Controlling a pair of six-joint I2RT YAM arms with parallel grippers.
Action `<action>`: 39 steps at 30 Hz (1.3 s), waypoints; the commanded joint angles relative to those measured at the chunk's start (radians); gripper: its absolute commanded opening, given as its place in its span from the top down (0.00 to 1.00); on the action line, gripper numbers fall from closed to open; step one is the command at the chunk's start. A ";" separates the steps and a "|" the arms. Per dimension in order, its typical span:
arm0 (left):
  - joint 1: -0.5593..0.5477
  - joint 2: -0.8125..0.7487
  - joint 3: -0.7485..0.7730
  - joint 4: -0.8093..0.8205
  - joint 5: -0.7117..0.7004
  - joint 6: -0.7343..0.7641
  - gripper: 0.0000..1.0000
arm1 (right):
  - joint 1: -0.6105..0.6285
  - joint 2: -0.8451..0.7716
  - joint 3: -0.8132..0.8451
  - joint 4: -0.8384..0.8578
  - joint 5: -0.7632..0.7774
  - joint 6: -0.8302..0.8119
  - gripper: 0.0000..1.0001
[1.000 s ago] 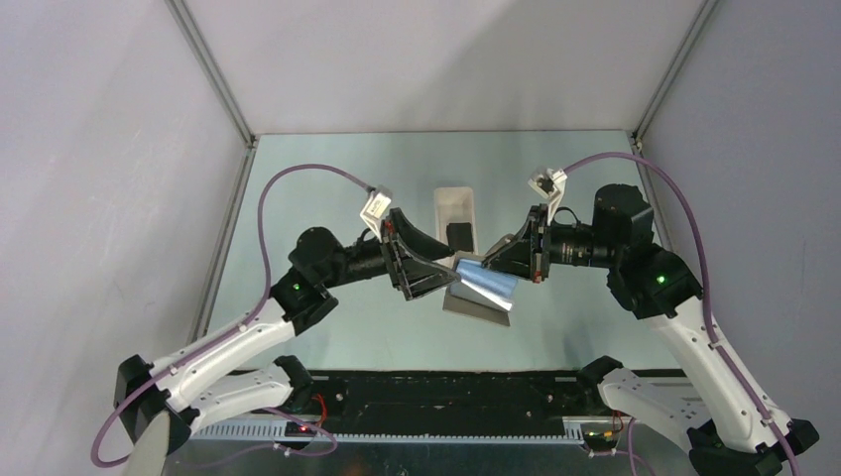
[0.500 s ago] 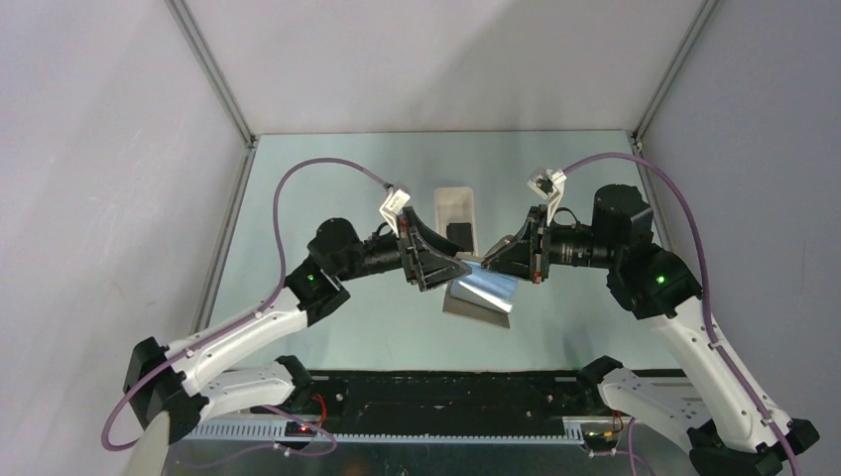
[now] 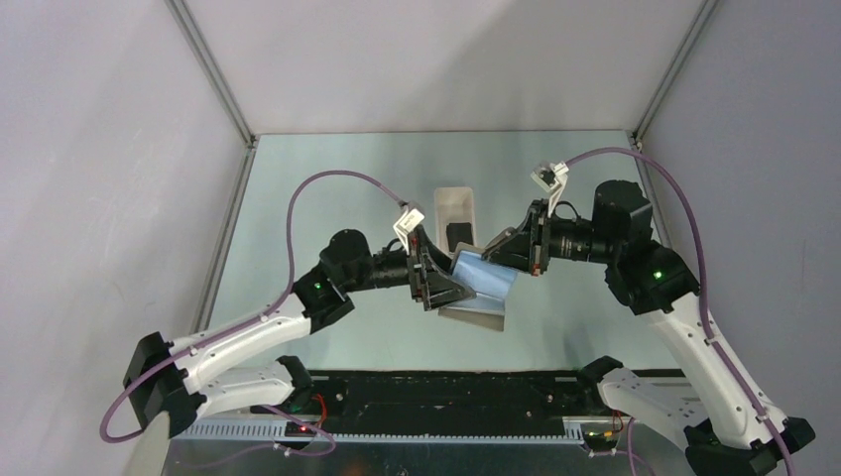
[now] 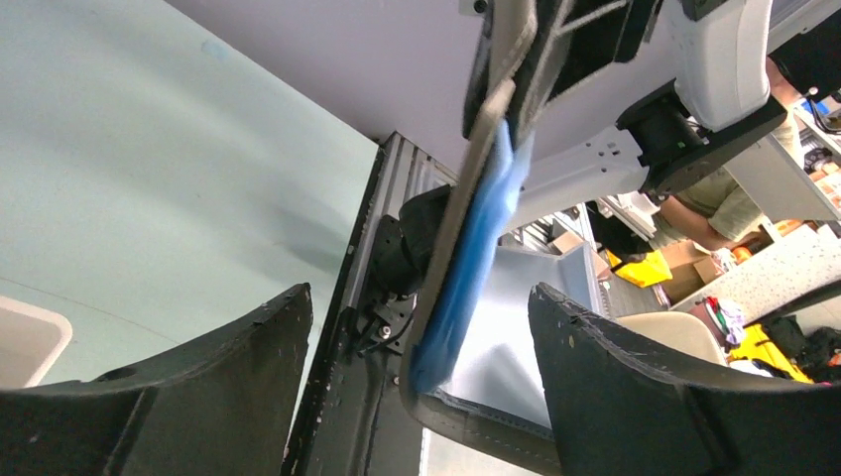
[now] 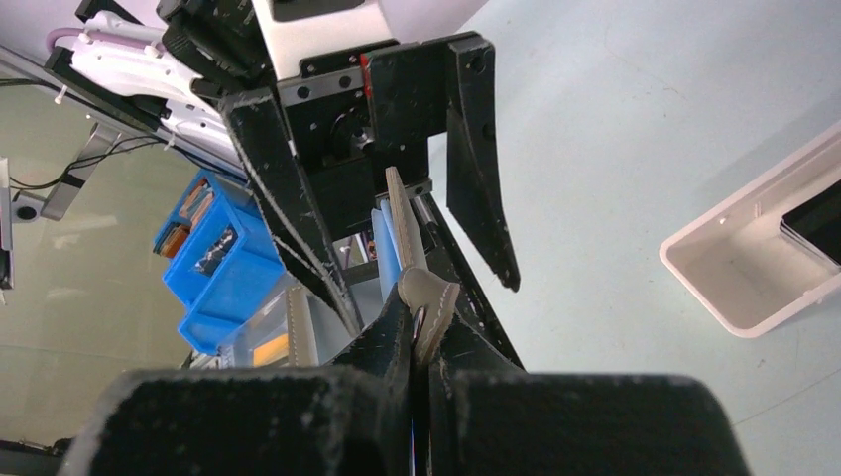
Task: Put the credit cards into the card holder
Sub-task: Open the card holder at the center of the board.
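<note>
Two-arm rig over a pale green table top (image 3: 327, 198), shown at one instant.

**Claws.** The left gripper (image 4: 419, 302) stands wide open. Its two black fingers (image 4: 228, 377) straddle the raised flap of the small flat grey-brown folding card holder (image 3: 489, 290), with a clear gap on each side, so it holds nothing. The right gripper (image 5: 421, 332) is pinched tight on the top edge of that same flap, at the short grey strap tab. It holds the flap upright and edge-on to the left wrist camera.

**Positions, referred to the long white rectangular plastic tray (image 3: 454, 203).** The card holder hangs open just in front of the tray's near end. Its grey outer half is held well above the table and its silvery-blue inner face is lifted. The left gripper sits just near and left of the tray's near end. The right gripper sits just near and right of it. The two claws face one another across the flap.

**Counts.**
- Grippers: two.
- Card holder: one.
- Tray: one.
- Credit card: one thin flat black rectangular credit card (image 3: 459, 236) is visible, lying inside the tray at its near end. Whether others are stacked beneath it cannot be told.
- No card can be seen in either claw.
</note>
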 commanded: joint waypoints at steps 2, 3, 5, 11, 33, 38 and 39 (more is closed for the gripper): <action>-0.020 -0.029 -0.019 0.016 0.000 0.019 0.17 | -0.017 0.009 0.004 0.061 -0.015 0.041 1.00; -0.022 -0.027 -0.024 0.016 0.003 0.017 0.17 | -0.019 0.009 0.004 0.063 -0.015 0.046 1.00; -0.027 -0.025 -0.031 0.016 0.003 0.006 0.18 | -0.028 0.010 0.004 0.068 -0.018 0.055 1.00; -0.039 -0.023 -0.037 0.015 0.007 -0.008 0.19 | -0.060 0.021 0.004 0.075 -0.036 0.087 1.00; -0.051 0.056 -0.027 0.208 -0.064 -0.180 1.00 | -0.097 0.091 0.005 0.027 0.030 0.125 0.47; -0.052 0.025 -0.070 0.208 -0.178 -0.272 1.00 | -0.154 0.067 -0.007 -0.064 0.128 0.089 0.01; -0.051 0.018 -0.078 0.208 -0.202 -0.282 1.00 | -0.163 0.057 -0.014 -0.065 0.109 0.078 0.01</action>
